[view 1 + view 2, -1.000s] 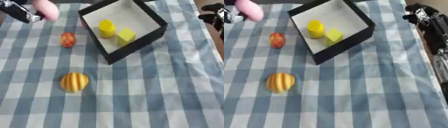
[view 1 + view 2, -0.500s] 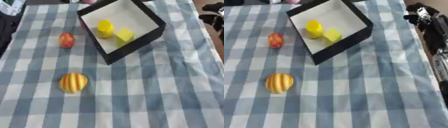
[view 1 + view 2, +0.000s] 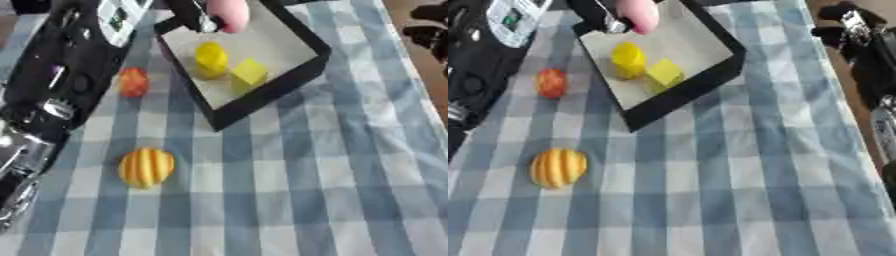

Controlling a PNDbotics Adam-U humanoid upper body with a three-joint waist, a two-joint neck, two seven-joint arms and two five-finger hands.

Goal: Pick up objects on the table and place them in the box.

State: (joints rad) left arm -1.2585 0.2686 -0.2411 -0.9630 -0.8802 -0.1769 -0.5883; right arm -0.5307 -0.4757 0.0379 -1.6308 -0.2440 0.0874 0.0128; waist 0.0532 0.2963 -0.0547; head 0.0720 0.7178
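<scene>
Box [image 3: 262, 95], black-walled with a pale floor, lies open on a counter [image 3: 332, 180] covered in blue and white checked cloth, at the far middle of the scene. Over the box's far left corner hangs the left robot hand [image 3: 199, 15], at the end of a black arm that comes in from the left side. This robot hand is closed around a pink rounded object [image 3: 227, 14], which sticks out on the hand's right and sits above the box's floor; whether it touches the floor cannot be told.

Inside the box, just nearer the robot than the left robot hand, stands a yellow cylinder [image 3: 210, 59]. A yellow cube [image 3: 249, 72] lies just beside it, further to the right.

Outside the box, left of and nearer than the hand, a small red and orange fruit [image 3: 133, 82] rests on the cloth close to the black arm. Well nearer still, a yellow and orange striped croissant [image 3: 146, 167] lies on the cloth, apart from everything else.

At the far right edge, off the cloth, the dark right robot hand [image 3: 846, 25] shows; whether its fingers are curled or straight cannot be told.
</scene>
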